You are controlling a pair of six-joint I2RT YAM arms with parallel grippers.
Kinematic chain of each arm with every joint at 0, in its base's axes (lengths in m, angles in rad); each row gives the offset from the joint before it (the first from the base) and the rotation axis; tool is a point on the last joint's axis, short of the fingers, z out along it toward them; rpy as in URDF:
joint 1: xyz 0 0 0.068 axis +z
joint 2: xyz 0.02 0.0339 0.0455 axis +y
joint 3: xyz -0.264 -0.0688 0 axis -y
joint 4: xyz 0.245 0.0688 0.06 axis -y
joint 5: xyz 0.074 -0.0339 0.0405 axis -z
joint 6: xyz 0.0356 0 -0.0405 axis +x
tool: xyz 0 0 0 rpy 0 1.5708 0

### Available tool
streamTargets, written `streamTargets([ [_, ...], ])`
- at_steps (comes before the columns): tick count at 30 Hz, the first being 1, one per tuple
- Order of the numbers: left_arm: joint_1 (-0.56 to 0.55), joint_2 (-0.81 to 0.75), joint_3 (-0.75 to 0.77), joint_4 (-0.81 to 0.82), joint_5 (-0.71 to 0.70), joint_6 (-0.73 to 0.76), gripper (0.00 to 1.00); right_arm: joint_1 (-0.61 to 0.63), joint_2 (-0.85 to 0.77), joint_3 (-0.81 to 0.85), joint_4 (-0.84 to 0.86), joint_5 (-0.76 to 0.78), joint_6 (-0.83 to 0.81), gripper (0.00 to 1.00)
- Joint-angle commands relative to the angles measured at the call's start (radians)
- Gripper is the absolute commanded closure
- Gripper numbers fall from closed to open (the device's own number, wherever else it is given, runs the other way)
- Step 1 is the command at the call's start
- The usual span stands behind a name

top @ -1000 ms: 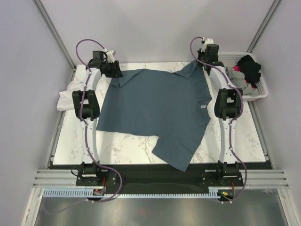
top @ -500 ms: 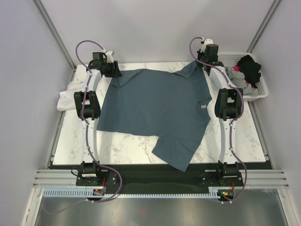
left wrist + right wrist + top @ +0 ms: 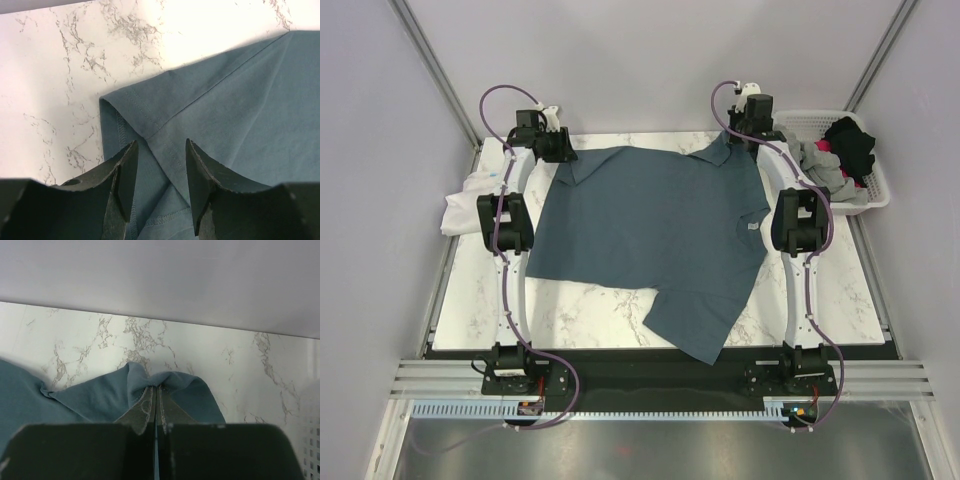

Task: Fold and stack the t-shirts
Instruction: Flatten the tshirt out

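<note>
A slate-blue t-shirt (image 3: 655,235) lies spread on the marble table (image 3: 820,300), one sleeve reaching the near edge. My left gripper (image 3: 563,153) is open over its far left corner; in the left wrist view the fingers (image 3: 125,170) straddle a folded hem of the shirt (image 3: 240,115) without holding it. My right gripper (image 3: 732,140) is shut on the shirt's far right sleeve edge; in the right wrist view the cloth (image 3: 165,380) bunches at the closed tips (image 3: 156,388). A white t-shirt (image 3: 470,195) lies at the table's left edge.
A white lattice basket (image 3: 860,175) at the far right holds grey, black and pink clothes. Grey walls stand close behind and beside the table. Both arms stretch along the table's sides.
My right gripper has shifted a little left and inward with the sleeve edge in it. The left gripper and the shirt's body have barely moved.
</note>
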Motion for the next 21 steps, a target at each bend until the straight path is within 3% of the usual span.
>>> streamTargets([
  [1,0.008,0.006,0.026,0.036,-0.034,-0.051,0.5,0.003,-0.091,0.0,0.01,0.019,-0.012,1.0],
  [21,-0.06,-0.001,0.023,0.015,-0.125,0.007,0.53,-0.01,-0.115,0.044,-0.004,-0.068,0.068,1.0],
])
